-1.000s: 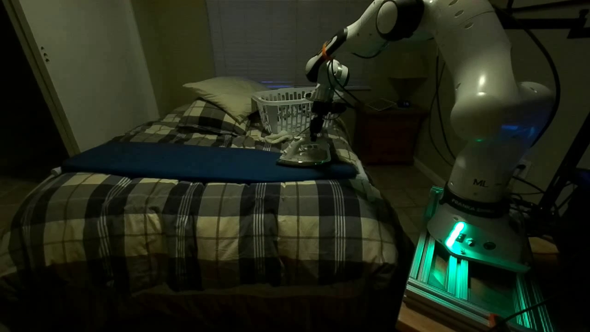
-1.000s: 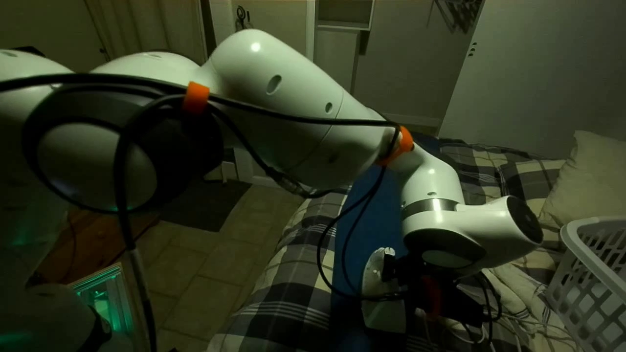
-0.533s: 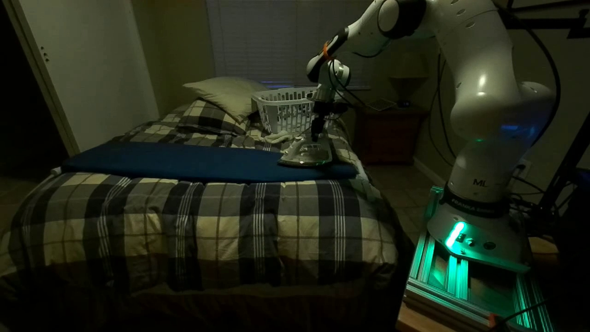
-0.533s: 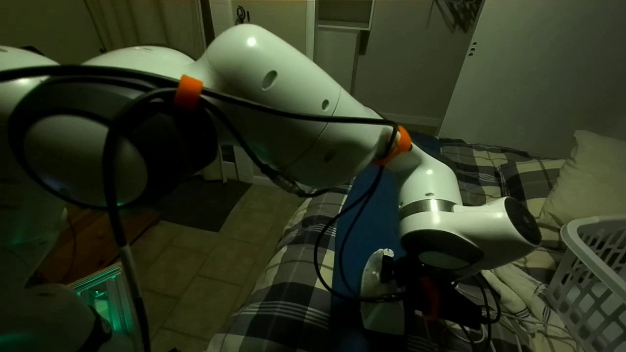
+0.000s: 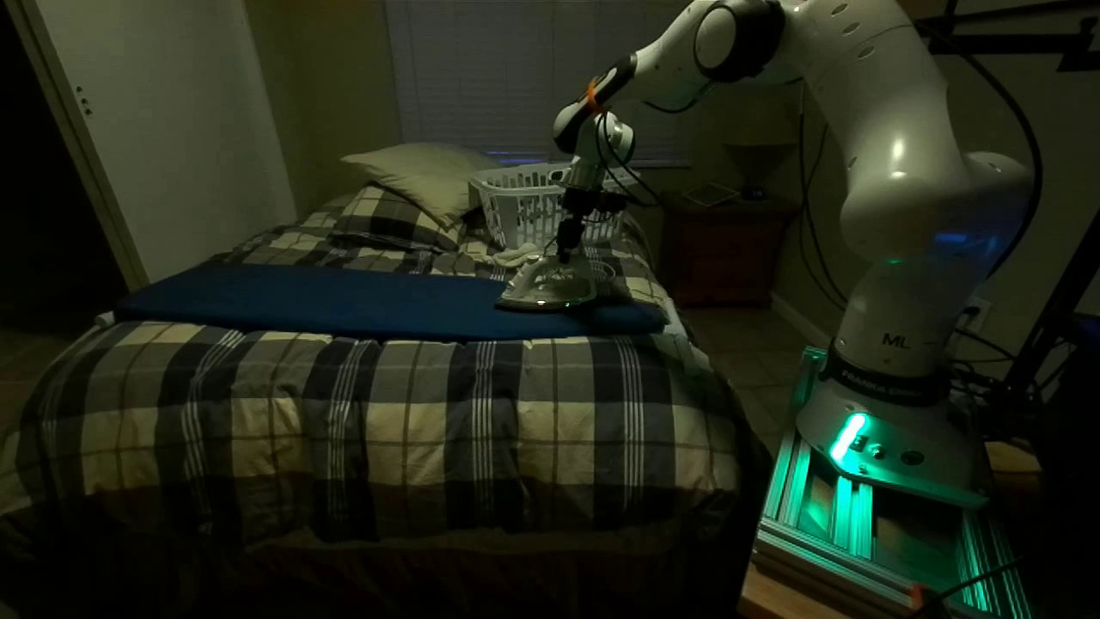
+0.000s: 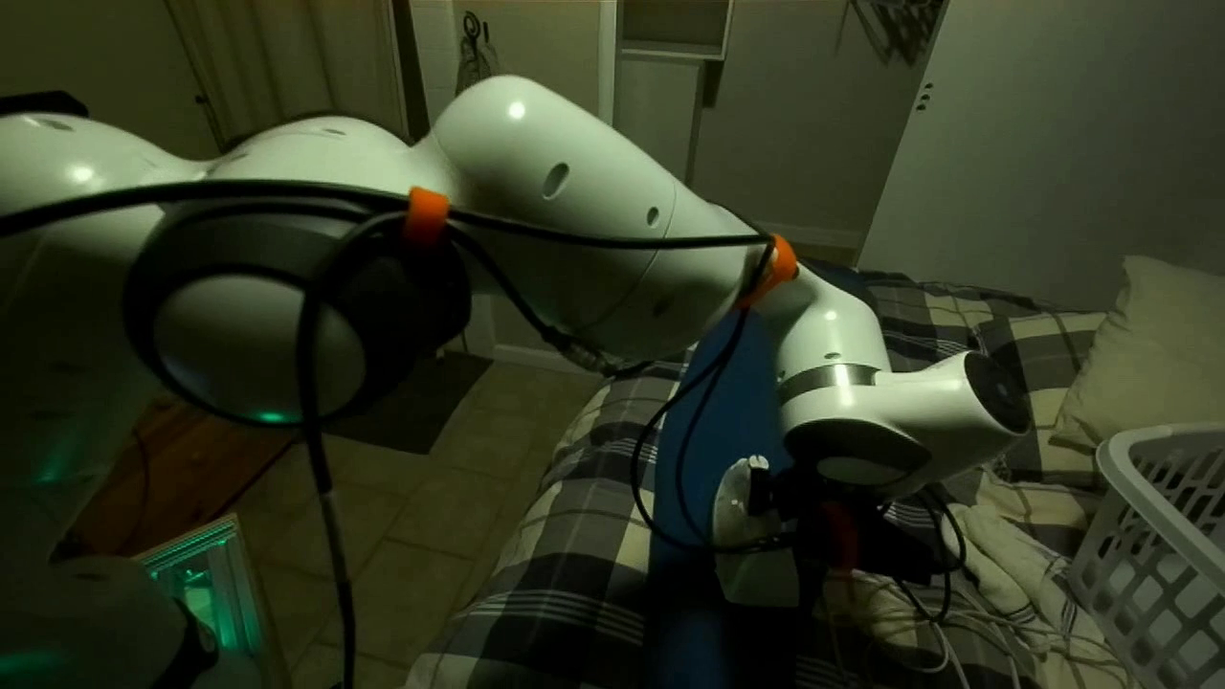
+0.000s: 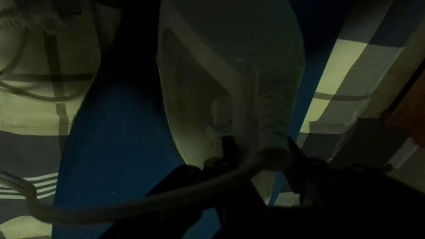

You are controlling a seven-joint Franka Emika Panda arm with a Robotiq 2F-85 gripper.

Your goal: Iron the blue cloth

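My claw (image 5: 565, 248) points downward and is pinching an iron (image 5: 547, 288) by its handle (image 7: 273, 116); in the wrist view, which is quite dark, I see my black fingers (image 7: 229, 149) at both sides of this handle. The iron rests upon the blue cloth (image 5: 318, 301), nearer to that end of it which is closer to the nightstand (image 5: 722, 249). The blue cloth lies long and flat across the plaid bedspread (image 5: 412, 413), and where I can see it, it looks smooth. From the end of the handle goes a cord (image 7: 139, 204), which crosses the wrist view toward its edge. In an exterior view, a white laundry basket (image 5: 520, 206) stands beyond the blue cloth, on the same bedspread, and a pale pillow (image 5: 421, 168) partly overlaps a plaid pillow (image 5: 391, 219) beside it. A crumpled pale fabric (image 6: 991, 565) lies near to the basket, between it and the blue cloth. Along my arm (image 5: 898, 185), black cables (image 6: 307, 368) are held with orange ties (image 6: 426, 215), and on the base (image 5: 928, 430) of the arm a green light (image 5: 849, 437) shines.
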